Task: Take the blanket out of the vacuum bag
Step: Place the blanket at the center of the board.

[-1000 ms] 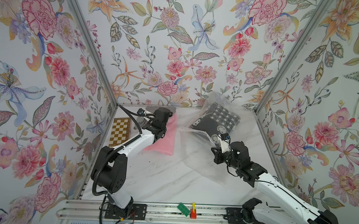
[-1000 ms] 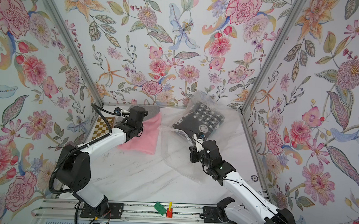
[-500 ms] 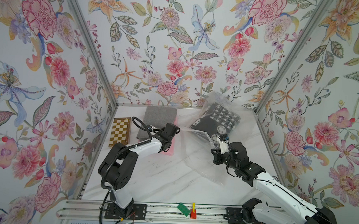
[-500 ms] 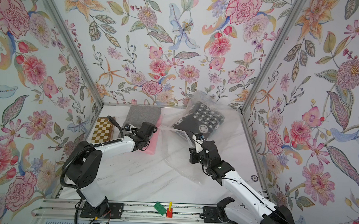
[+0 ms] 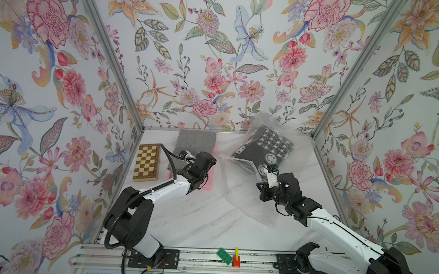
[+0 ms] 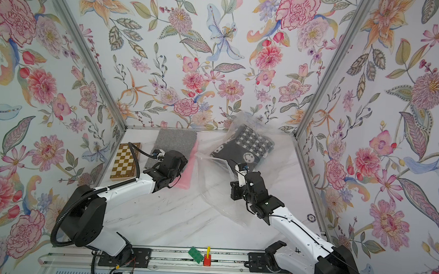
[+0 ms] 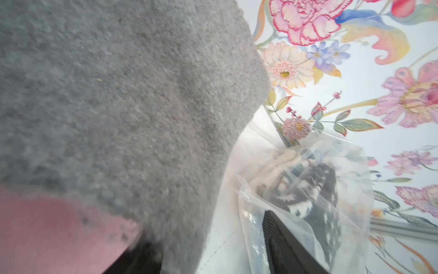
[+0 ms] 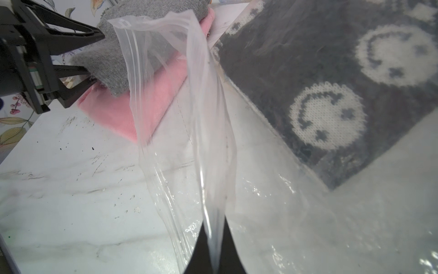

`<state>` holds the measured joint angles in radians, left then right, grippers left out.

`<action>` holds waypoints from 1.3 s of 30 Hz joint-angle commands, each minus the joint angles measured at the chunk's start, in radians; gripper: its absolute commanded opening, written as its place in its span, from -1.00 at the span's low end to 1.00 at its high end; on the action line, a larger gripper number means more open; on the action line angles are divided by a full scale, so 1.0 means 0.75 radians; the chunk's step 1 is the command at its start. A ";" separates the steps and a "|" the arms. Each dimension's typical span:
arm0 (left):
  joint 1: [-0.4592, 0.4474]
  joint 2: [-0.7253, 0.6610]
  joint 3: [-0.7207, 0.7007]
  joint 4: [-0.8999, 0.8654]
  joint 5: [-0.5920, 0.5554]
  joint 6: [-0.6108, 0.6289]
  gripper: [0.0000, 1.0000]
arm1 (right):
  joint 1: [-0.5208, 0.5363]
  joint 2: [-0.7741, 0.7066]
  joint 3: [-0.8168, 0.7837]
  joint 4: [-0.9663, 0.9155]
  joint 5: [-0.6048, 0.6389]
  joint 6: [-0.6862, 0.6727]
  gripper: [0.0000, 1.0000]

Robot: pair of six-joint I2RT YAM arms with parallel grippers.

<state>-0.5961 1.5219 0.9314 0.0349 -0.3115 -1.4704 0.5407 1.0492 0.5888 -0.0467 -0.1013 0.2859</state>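
The clear vacuum bag (image 5: 244, 194) lies crumpled across the right of the table, also in the other top view (image 6: 216, 193). A dark blanket (image 5: 263, 147) with white smiley patterns sits inside it at the back right, seen through the film (image 8: 331, 95). My right gripper (image 8: 214, 237) is shut on a fold of the bag's film near its zip edge (image 5: 262, 189). A grey blanket (image 5: 195, 144) rests on a pink blanket (image 5: 209, 178) at the back left, outside the bag. My left gripper (image 8: 98, 59) is open, its fingers straddling the grey blanket's near corner (image 7: 208, 237).
A wooden chessboard (image 5: 146, 162) lies by the left wall. A green piece (image 5: 223, 256) and a red and yellow piece (image 5: 236, 258) sit on the front rail. A small round token (image 6: 311, 217) lies by the right wall. Flowered walls close three sides.
My left gripper has moved from the back toward the front and gone from shut to open. The grey blanket now shows lying on the pink one. The right gripper has hardly moved.
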 commanded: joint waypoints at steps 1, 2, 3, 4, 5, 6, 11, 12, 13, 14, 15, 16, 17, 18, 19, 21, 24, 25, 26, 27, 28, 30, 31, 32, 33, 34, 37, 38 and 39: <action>-0.001 -0.108 -0.127 -0.001 0.080 0.121 0.33 | 0.001 0.008 0.001 0.014 -0.009 0.019 -1.00; 0.009 -0.139 -0.192 0.036 0.099 0.107 0.38 | 0.001 0.012 -0.005 0.024 -0.009 0.022 -1.00; 0.021 -0.168 -0.263 0.102 0.132 0.100 0.40 | 0.001 0.017 -0.006 0.030 -0.012 0.027 -1.00; 0.031 -0.193 -0.325 0.166 0.159 0.093 0.42 | 0.001 0.022 -0.003 0.034 -0.016 0.030 -1.00; 0.045 -0.219 -0.396 0.242 0.187 0.086 0.44 | 0.003 0.033 0.001 0.034 -0.025 0.033 -1.00; 0.054 -0.246 -0.458 0.297 0.207 0.074 0.48 | 0.005 0.042 0.010 0.035 -0.032 0.035 -1.00; 0.099 -0.346 -0.593 0.397 0.180 0.035 0.67 | 0.019 0.055 0.027 0.038 -0.029 0.039 -1.00; 0.121 -0.358 -0.618 0.457 0.191 0.038 0.68 | 0.021 0.059 0.027 0.040 -0.027 0.038 -1.00; 0.139 -0.371 -0.652 0.538 0.200 0.037 0.67 | 0.023 0.061 0.031 0.040 -0.027 0.038 -1.00; 0.152 -0.375 -0.679 0.612 0.203 0.023 0.67 | 0.025 0.066 0.033 0.038 -0.028 0.038 -1.00; 0.164 -0.377 -0.705 0.681 0.205 -0.001 0.68 | 0.027 0.068 0.038 0.034 -0.027 0.038 -1.00; 0.180 -0.366 -0.717 0.724 0.216 -0.031 0.67 | 0.029 0.070 0.037 0.034 -0.026 0.040 -1.00; 0.194 -0.349 -0.717 0.749 0.240 -0.053 0.67 | 0.031 0.071 0.037 0.033 -0.025 0.041 -1.00; 0.209 -0.321 -0.714 0.780 0.273 -0.077 0.68 | 0.033 0.071 0.037 0.035 -0.024 0.043 -1.00; 0.219 -0.295 -0.716 0.827 0.303 -0.098 0.68 | 0.035 0.068 0.035 0.036 -0.020 0.044 -1.00; 0.228 -0.226 -0.722 0.965 0.368 -0.144 0.68 | 0.038 0.070 0.037 0.034 -0.018 0.046 -1.00; 0.228 -0.135 -0.689 1.019 0.395 -0.204 0.68 | 0.040 0.071 0.032 0.036 -0.012 0.047 -1.00; 0.228 -0.109 -0.682 1.048 0.393 -0.217 0.68 | 0.040 0.070 0.031 0.035 -0.014 0.045 -1.00; 0.228 -0.082 -0.677 1.088 0.386 -0.228 0.66 | 0.040 0.071 0.033 0.035 -0.014 0.045 -1.00; 0.226 -0.060 -0.666 1.100 0.376 -0.235 0.64 | 0.040 0.073 0.035 0.028 -0.012 0.043 -1.00; 0.228 -0.048 -0.653 1.084 0.360 -0.244 0.63 | 0.042 0.072 0.037 0.024 -0.014 0.043 -1.00; 0.228 -0.022 -0.640 1.073 0.318 -0.269 0.59 | 0.042 0.069 0.037 0.019 -0.011 0.041 -1.00; 0.229 -0.011 -0.646 1.106 0.302 -0.282 0.55 | 0.042 0.068 0.035 0.019 -0.010 0.038 -1.00; 0.228 0.004 -0.656 1.154 0.284 -0.302 0.48 | 0.042 0.065 0.032 0.019 -0.004 0.039 -1.00; 0.228 0.019 -0.664 1.192 0.276 -0.326 0.40 | 0.042 0.067 0.029 0.019 -0.003 0.039 -1.00; 0.230 0.033 -0.669 1.213 0.272 -0.342 0.36 | 0.042 0.067 0.027 0.019 -0.003 0.038 -1.00; 0.229 0.093 -0.660 1.248 0.274 -0.379 0.35 | 0.042 0.074 0.021 0.027 -0.004 0.043 -1.00; 0.229 0.111 -0.653 1.253 0.271 -0.392 0.34 | 0.042 0.081 0.021 0.032 -0.006 0.043 -1.00; 0.229 0.131 -0.648 1.272 0.265 -0.403 0.33 | 0.042 0.086 0.022 0.036 -0.008 0.044 -1.00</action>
<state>-0.4316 1.5799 0.4282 0.9321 -0.0864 -1.7302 0.5636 1.0981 0.5892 -0.0212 -0.1154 0.3080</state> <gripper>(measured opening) 0.670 0.047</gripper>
